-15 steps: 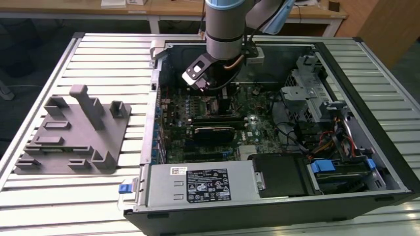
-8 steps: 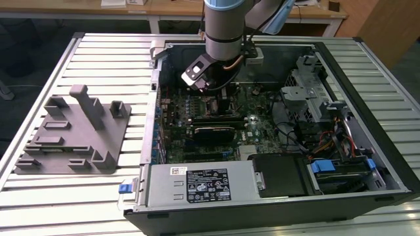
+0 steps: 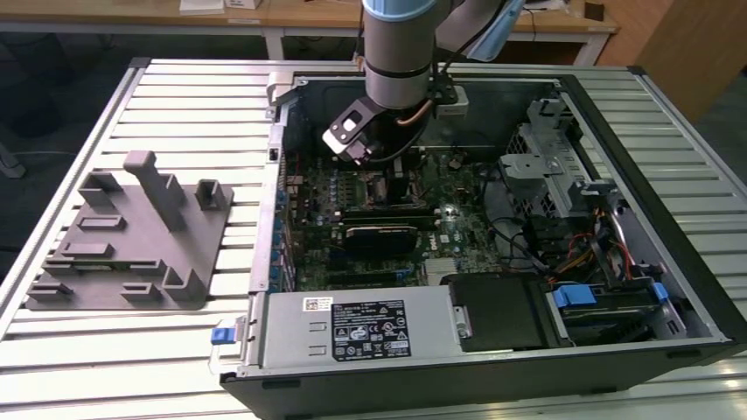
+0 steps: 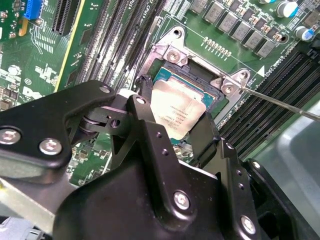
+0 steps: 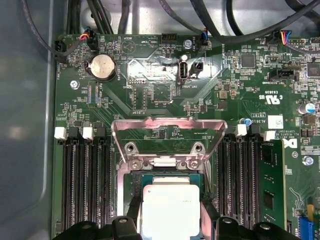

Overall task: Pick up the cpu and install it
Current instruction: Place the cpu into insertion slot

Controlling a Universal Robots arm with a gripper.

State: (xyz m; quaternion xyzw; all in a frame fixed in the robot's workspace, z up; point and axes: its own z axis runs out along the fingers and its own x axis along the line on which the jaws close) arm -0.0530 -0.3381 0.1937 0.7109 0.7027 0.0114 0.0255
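Closest to the lens in the second wrist view sits the black gripper [image 4: 176, 120], its two fingers [image 4: 144, 111] parted on either side of the cpu [image 4: 177, 110], so the chip is between them but not clamped. The cpu, silvery plate upward, lies over the open socket [image 4: 172, 55] of the green motherboard [image 5: 160, 80]; whether it is fully seated cannot be told. In the first wrist view the socket's metal load plate [image 5: 170, 131] stands swung up just beyond the chip, with rows of black memory slots [image 5: 82, 180] on either side and a round coin cell [image 5: 103, 66] farther off. A thin retention lever [image 4: 280, 102] juts out beside the socket. In the exterior view the arm [image 3: 403, 44] reaches down into an open computer case [image 3: 467, 385] lying on its side, with the grey power supply [image 3: 350, 328] at its near end. The case rests on a pale slatted metal table [image 3: 198, 96]. A grey plastic tray [image 3: 129, 245] with upright posts sits on that table toward the exterior view's left, apart from the case. Wooden desks [image 3: 94, 17] line the room behind.
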